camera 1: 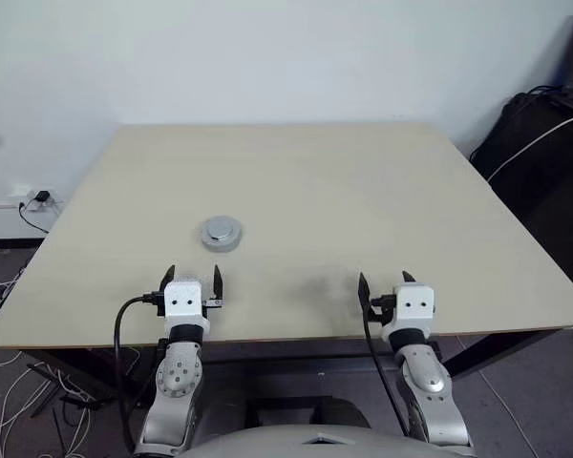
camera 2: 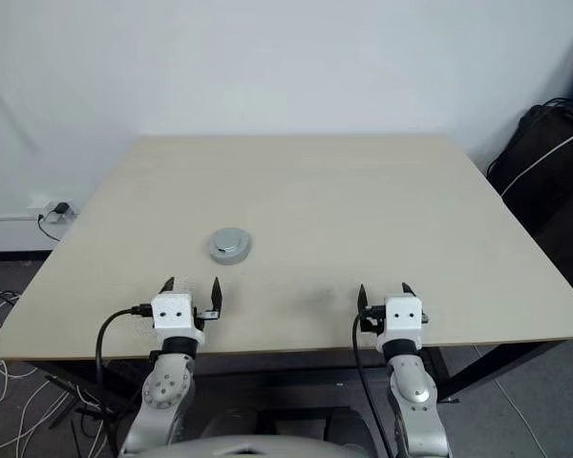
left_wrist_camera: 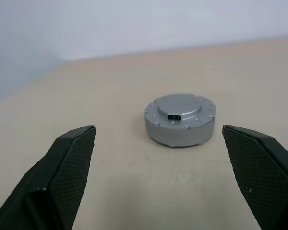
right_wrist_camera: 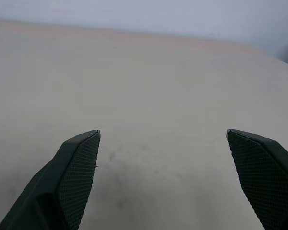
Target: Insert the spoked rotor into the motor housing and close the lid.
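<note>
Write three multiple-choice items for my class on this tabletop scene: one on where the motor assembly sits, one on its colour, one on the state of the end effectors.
1. The closed motor housing lies:
A. ahead of the left end effector
B. ahead of the right end effector
C. at the table's far edge

2. Its lid is:
A. copper
B. silver-grey
C. black

3. The end effectors are:
A. both shut
B. one shut
C. both open, holding nothing

Answers: 1 A, it sits just beyond the left fingers; 2 B, a pale metal top; 3 C, the fingers stand wide apart around nothing.
</note>
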`<control>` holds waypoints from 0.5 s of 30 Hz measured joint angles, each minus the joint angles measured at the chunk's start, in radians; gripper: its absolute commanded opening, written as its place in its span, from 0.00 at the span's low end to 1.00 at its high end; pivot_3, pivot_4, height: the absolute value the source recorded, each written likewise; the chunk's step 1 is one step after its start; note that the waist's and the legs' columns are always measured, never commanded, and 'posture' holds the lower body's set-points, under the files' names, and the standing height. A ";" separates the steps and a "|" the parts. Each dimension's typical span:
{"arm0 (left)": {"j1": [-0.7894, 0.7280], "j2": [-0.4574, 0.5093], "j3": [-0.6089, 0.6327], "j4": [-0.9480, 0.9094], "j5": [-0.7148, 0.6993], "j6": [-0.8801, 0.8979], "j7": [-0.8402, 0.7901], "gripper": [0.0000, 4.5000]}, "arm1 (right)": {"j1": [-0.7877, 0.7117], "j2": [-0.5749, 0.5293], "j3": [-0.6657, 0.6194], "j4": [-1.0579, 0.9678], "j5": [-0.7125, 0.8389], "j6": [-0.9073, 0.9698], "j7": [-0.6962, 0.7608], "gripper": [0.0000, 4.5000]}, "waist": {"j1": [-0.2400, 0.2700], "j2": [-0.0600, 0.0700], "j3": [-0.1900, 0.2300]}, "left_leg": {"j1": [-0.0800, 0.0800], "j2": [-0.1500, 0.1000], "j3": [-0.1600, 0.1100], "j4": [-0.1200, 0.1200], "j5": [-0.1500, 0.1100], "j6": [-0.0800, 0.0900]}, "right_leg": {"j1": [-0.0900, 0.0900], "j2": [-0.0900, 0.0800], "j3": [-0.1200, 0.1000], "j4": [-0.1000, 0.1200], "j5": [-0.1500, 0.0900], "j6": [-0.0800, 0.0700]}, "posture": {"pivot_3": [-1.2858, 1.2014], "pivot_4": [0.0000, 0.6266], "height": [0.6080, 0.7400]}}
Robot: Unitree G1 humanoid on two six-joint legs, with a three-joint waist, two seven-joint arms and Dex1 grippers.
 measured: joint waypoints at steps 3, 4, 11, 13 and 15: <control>0.007 -0.002 0.001 0.015 -0.045 -0.051 -0.041 1.00 | -0.007 0.015 0.005 0.000 0.011 -0.003 0.013 1.00 | 0.000 0.000 0.000 | 0.000 0.000 0.000 0.000 0.000 0.000 | 0.000 0.000 0.000 0.000 0.000 0.000 | 0.52 0.00 1.00; 0.014 -0.002 0.002 0.016 -0.070 -0.059 -0.066 1.00 | -0.008 0.014 0.004 0.000 0.015 -0.005 0.025 1.00 | 0.000 -0.001 0.001 | 0.000 0.000 0.000 0.000 0.000 0.001 | 0.000 0.000 0.000 0.000 0.000 0.000 | 0.52 0.00 1.00; 0.030 -0.009 0.023 0.016 -0.149 -0.049 -0.132 1.00 | -0.014 0.015 0.003 0.000 0.037 -0.004 0.053 1.00 | 0.000 -0.003 0.004 | 0.000 0.000 0.001 0.001 0.000 0.001 | 0.000 0.000 0.000 0.000 0.000 0.000 | 0.52 0.00 1.00; 0.029 -0.009 0.029 0.016 -0.145 -0.048 -0.131 1.00 | -0.017 0.015 0.003 0.000 0.037 -0.001 0.053 1.00 | 0.000 -0.003 0.004 | 0.000 0.000 0.001 0.001 0.000 0.001 | 0.000 0.000 -0.001 0.000 0.000 0.000 | 0.52 0.00 1.00; 0.029 -0.010 0.033 0.016 -0.141 -0.047 -0.129 1.00 | -0.019 0.015 0.003 0.000 0.037 0.000 0.052 1.00 | 0.000 -0.003 0.005 | 0.000 0.000 0.001 0.001 0.000 0.001 | 0.000 0.000 -0.001 0.000 0.000 0.000 | 0.52 0.00 1.00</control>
